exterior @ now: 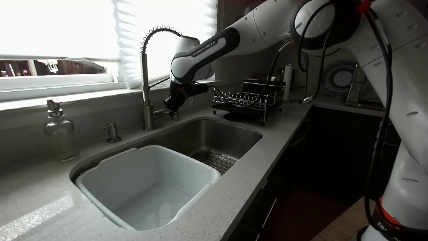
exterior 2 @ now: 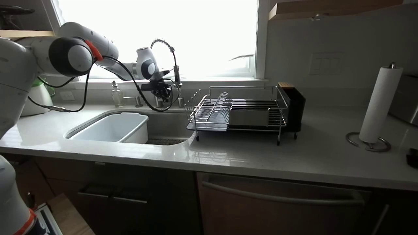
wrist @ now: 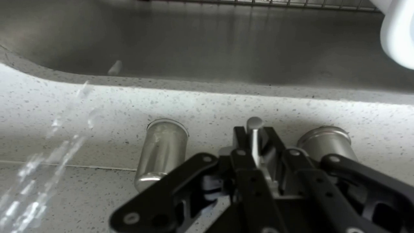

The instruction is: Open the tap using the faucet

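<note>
The tall silvery tap rises behind the sink. Its coiled neck arches over to a spray head. In the wrist view the tap's base stands right of my jaws. My gripper points down beside the tap; in the wrist view its fingers are close together on both sides of the short faucet lever and look shut on it. The lever's round end shows past the fingertips. Clear streaks that look like falling water show at the left of the wrist view.
A short metal stub post stands close beside my gripper. A pale tub sits in the sink. A dish rack stands beside the sink. A soap bottle and small dispenser stand along the back.
</note>
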